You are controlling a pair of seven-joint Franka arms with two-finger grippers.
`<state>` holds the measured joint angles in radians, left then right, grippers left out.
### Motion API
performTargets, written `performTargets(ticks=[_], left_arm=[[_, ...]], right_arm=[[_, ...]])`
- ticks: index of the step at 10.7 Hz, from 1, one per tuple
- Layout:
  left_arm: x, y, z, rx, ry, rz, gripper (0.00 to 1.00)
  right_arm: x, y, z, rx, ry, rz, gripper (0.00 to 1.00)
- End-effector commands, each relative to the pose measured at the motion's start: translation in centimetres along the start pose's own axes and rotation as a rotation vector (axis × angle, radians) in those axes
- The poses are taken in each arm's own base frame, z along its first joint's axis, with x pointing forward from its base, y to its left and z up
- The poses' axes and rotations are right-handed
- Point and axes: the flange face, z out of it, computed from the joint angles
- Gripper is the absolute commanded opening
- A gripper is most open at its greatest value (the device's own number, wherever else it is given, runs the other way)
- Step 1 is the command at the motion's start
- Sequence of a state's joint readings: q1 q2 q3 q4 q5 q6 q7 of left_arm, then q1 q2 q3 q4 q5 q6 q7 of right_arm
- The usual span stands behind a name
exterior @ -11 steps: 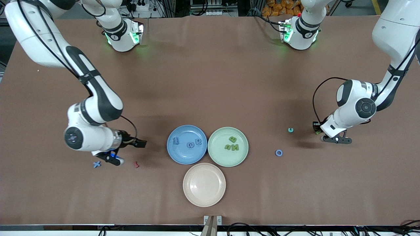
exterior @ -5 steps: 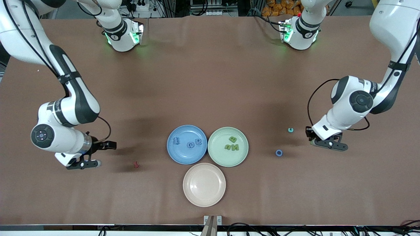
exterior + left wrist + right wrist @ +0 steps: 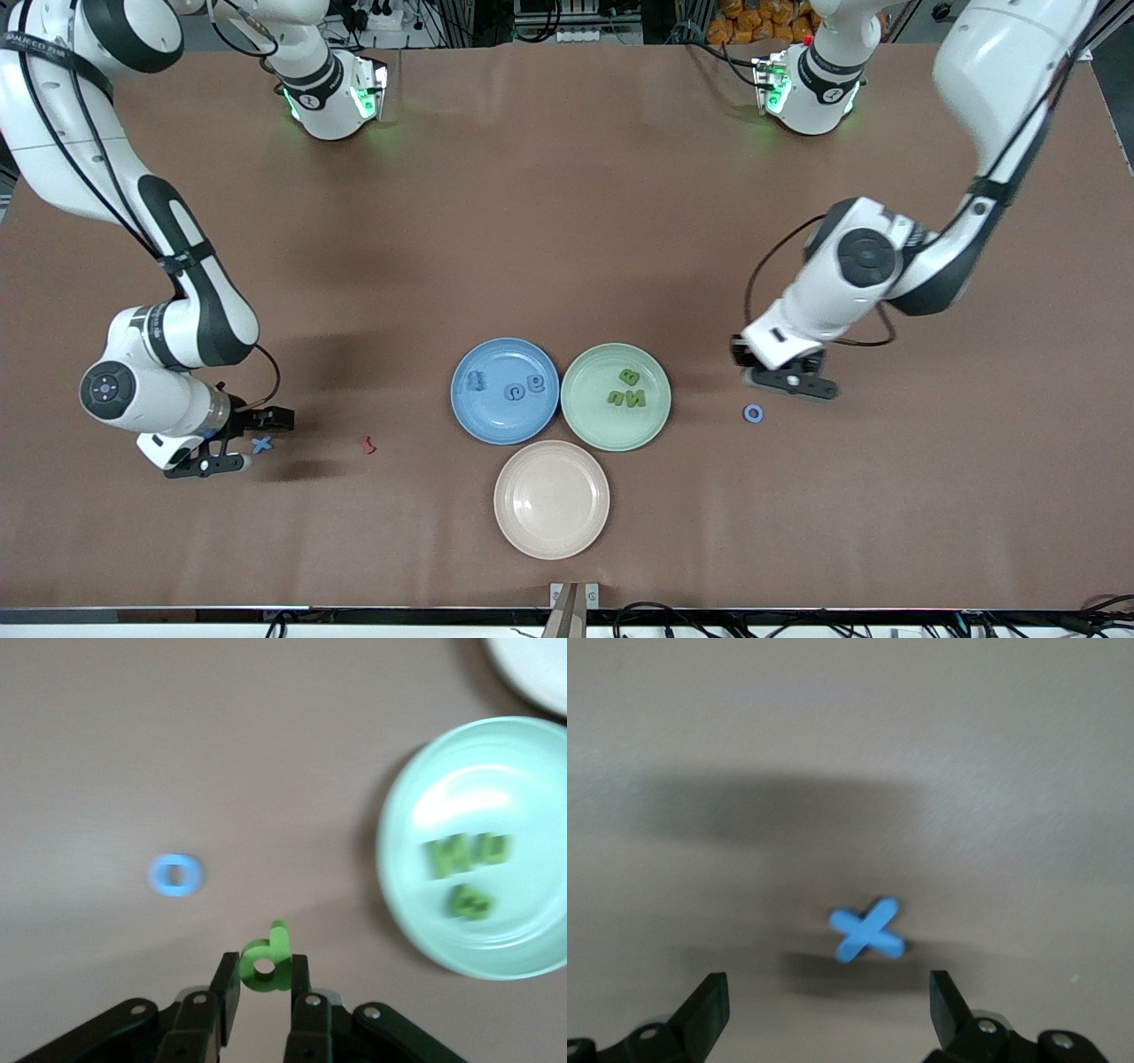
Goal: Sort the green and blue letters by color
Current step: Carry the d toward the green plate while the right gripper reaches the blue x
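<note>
Left wrist view: the left tool (image 3: 262,992) pinches a green letter (image 3: 266,958) above the worktop (image 3: 567,221), between the blue ring letter (image 3: 175,875) and the green plate (image 3: 399,877). The right tool (image 3: 824,1010), fingers spread, hangs over the blue X letter (image 3: 866,930).

Blue letters: three flat on blue plate (image 3: 478,416); blue X (image 3: 261,444) flat on table toward right arm's end; blue O ring (image 3: 753,413) flat on table toward left arm's end.
Green letters: three flat in green plate (image 3: 647,425); green d (image 3: 266,958) upright, pinched between left gripper (image 3: 263,1003) fingers, over table beside green plate.
</note>
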<state>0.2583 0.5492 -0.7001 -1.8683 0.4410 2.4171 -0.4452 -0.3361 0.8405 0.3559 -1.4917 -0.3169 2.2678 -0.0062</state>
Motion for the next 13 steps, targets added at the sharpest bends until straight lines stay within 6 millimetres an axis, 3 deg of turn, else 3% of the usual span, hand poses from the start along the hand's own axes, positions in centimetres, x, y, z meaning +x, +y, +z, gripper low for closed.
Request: performTargets(ticks=[1,2,5,9,11,12,13], left_arm=[[1.4,9.3,2.7,-0.060,-0.011,-0.135,0.00],[1.4,11.4,3.7,-0.053,-0.009,-0.144,0.00],[2.2,14.9,7.6,-0.010,0.006,-0.132,0.00],[2.1,14.8,10.1,0.002,-0.014,-0.130,0.01],[2.0,14.9,10.6,-0.002,-0.016,-0.126,0.12],[2.0,14.8,10.6,-0.002,-0.016,-0.123,0.25],[2.1,14.8,10.4,-0.002,-0.013,-0.121,0.53]], right_arm=[[2.1,1.3,0.5,-0.018,0.027,-0.046,1.00],[2.5,1.7,0.3,-0.028,0.036,-0.046,1.00],[2.5,1.6,0.6,-0.038,0.033,-0.049,1.00],[2.3,1.4,1.7,-0.032,0.018,-0.053,1.00],[2.2,1.4,2.0,-0.030,0.014,-0.054,0.97],[2.2,1.4,2.3,-0.029,0.011,-0.066,0.62],[2.1,1.3,2.4,-0.027,0.010,-0.066,0.23]])
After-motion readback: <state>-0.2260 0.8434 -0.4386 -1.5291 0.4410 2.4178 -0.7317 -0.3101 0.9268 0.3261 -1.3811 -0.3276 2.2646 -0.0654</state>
